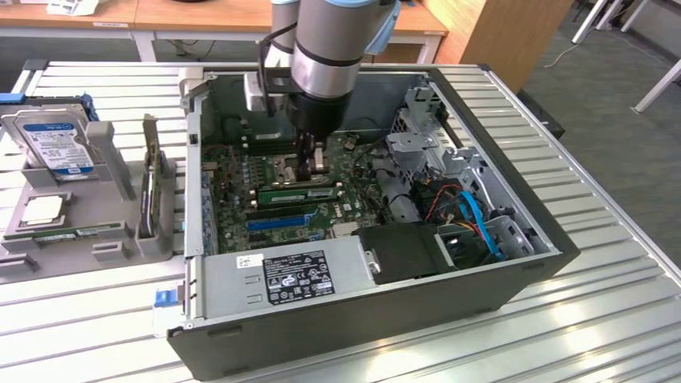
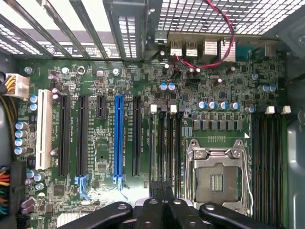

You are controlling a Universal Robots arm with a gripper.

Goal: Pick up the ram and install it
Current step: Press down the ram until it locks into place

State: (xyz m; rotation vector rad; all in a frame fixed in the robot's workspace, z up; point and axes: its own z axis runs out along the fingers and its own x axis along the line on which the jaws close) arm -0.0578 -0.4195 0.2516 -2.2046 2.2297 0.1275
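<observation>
A ram (image 1: 299, 193) stick, long and green, lies along a memory slot of the motherboard (image 1: 239, 171) inside the open computer case (image 1: 352, 319), between the blue slot (image 1: 279, 221) and the CPU socket (image 1: 279, 166). My gripper (image 1: 311, 171) hangs straight down into the case, its tips just above the ram's middle; I cannot tell whether they touch it. In the wrist view the gripper (image 2: 164, 210) is shut with nothing between its black fingers (image 2: 151, 208), and it sits over the dark memory slots (image 2: 164, 143) next to the CPU socket (image 2: 217, 179).
A grey holder (image 1: 107, 159) at the exterior view's left carries a hard drive (image 1: 53, 144), an upright green stick (image 1: 149, 183) and a flat one (image 1: 75, 233). The power supply (image 1: 287, 275), drive cage (image 1: 426, 152) and blue cables (image 1: 479, 223) crowd the case. A slatted metal table (image 1: 596, 319) lies around it.
</observation>
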